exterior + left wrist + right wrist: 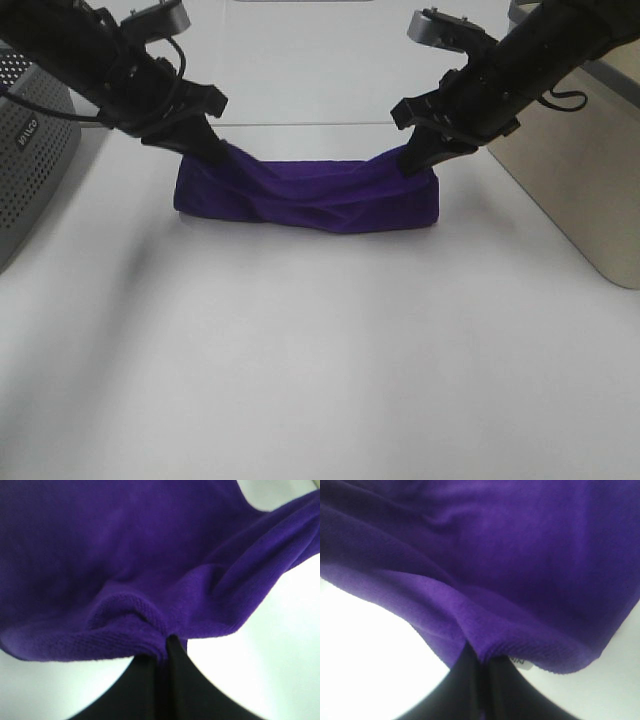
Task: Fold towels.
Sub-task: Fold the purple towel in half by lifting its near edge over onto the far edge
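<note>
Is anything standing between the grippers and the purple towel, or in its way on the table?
Nothing visible. The left gripper and the right gripper each pinch one end of the towel, and no object lies on the table before it.

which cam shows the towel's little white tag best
The right wrist view: the white tag peeks out, close up, from under the hem of the towel. The exterior high view shows the whole towel but no tag; the left wrist view shows only purple cloth.
</note>
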